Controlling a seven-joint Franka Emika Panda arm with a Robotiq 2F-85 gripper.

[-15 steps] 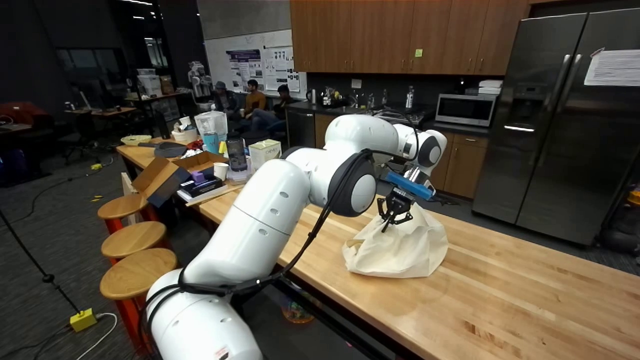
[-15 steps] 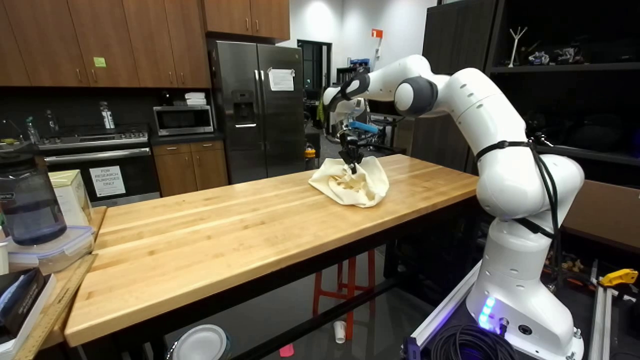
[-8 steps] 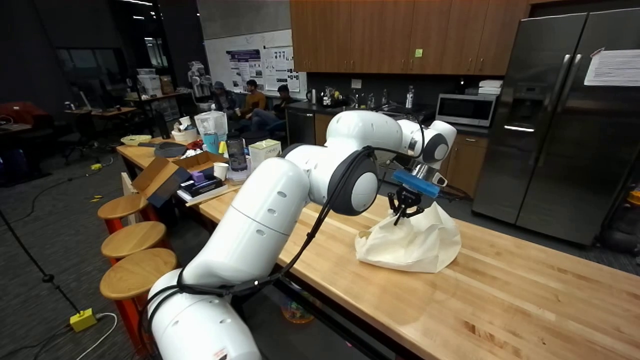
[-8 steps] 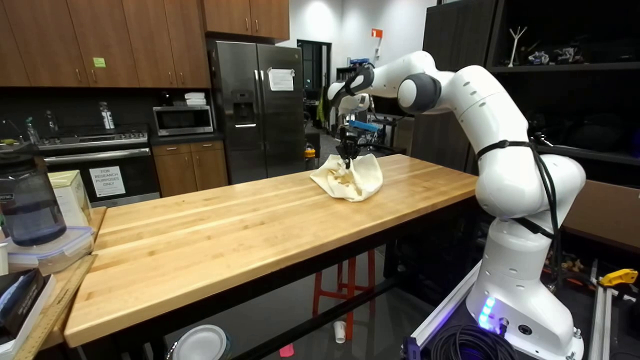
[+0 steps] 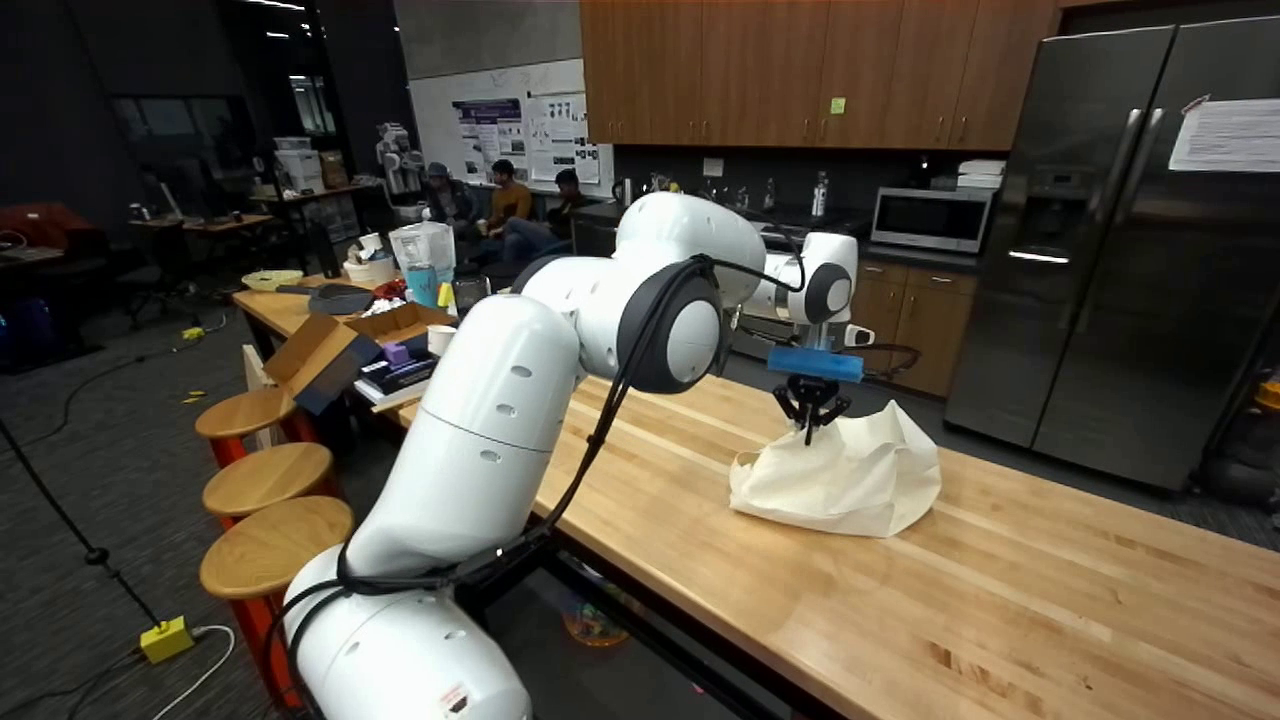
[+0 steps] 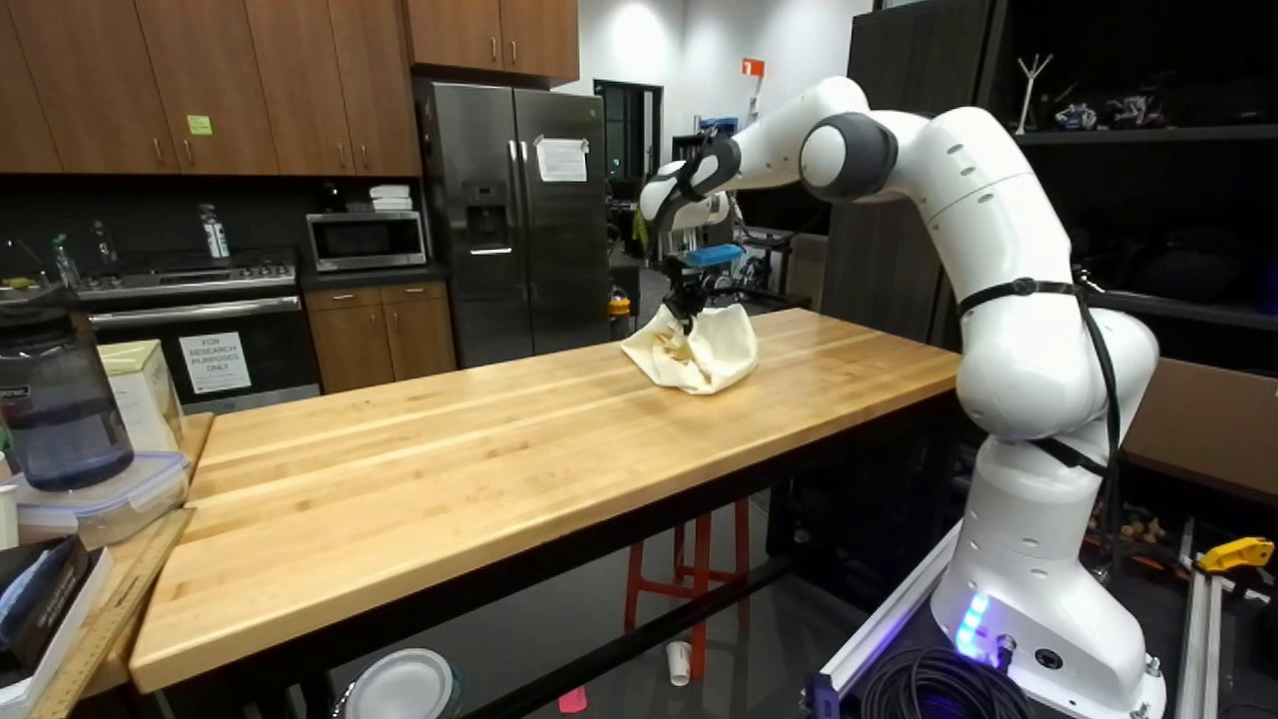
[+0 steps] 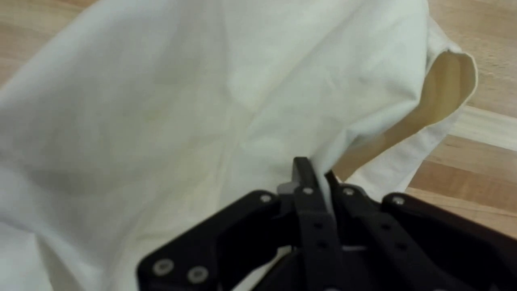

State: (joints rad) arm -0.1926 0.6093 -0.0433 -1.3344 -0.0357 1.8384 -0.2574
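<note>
A crumpled cream cloth bag (image 5: 845,485) sits on the wooden table. It shows in both exterior views (image 6: 721,348) and fills much of the wrist view (image 7: 169,105). My black gripper (image 5: 808,436) points down at the bag's upper edge on its near-left side. In the wrist view the gripper (image 7: 318,171) is shut with a fold of the cloth pinched between its fingertips. The bag's open mouth shows just right of the fingers there. In an exterior view the fingertips (image 6: 687,328) are against the bag's rim. What lies inside the bag is hidden.
The wooden table (image 5: 1010,590) extends around the bag. A cardboard box (image 5: 325,360), books and cups crowd the table's far end. A dark pitcher (image 6: 62,399) and a lidded plastic container (image 6: 110,499) stand at the same end. Wooden stools (image 5: 275,545) line one side.
The gripper and the bag have moved together across the table, away from the cameras' near edge, rightward in an exterior view. The gripper is now more upright. It keeps its hold on the cloth.
</note>
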